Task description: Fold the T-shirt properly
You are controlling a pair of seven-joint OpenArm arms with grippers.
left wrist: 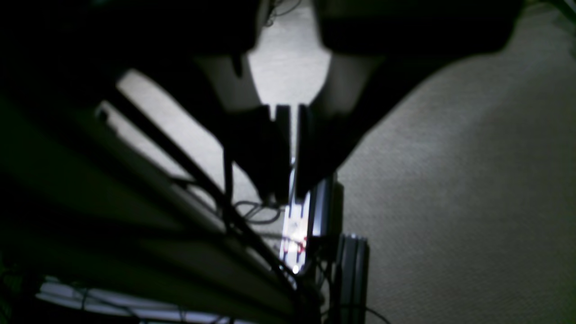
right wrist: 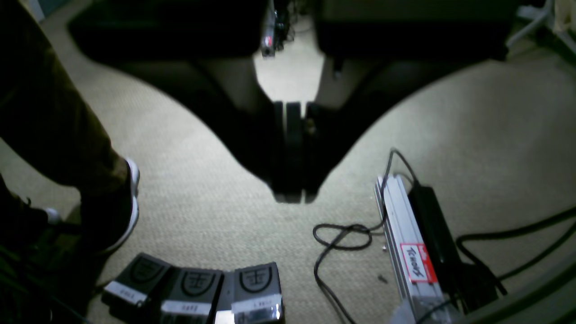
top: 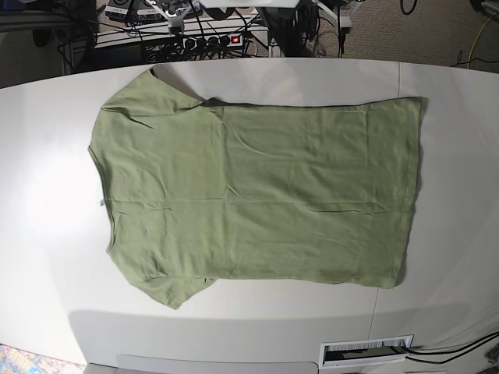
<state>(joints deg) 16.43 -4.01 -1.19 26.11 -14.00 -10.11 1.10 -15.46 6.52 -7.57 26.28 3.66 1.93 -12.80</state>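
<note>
The sage-green T-shirt (top: 257, 202) lies spread flat on the white table (top: 47, 156) in the base view. Its neckline points left, its hem right, and both short sleeves lie out at the left corners. Only the tips of my grippers show at the top edge of the base view. In the left wrist view my left gripper (left wrist: 288, 195) hangs shut above carpet with nothing between its fingers. My right gripper (right wrist: 292, 198) is likewise shut and empty over the floor in the right wrist view. The shirt appears in neither wrist view.
On the carpet below the right gripper sit three foot pedals (right wrist: 198, 288), a person's leg and shoe (right wrist: 121, 202), and an aluminium rail (right wrist: 405, 243) with cables. A power strip and wires (top: 210, 39) lie behind the table. A slot (top: 366, 352) marks the front edge.
</note>
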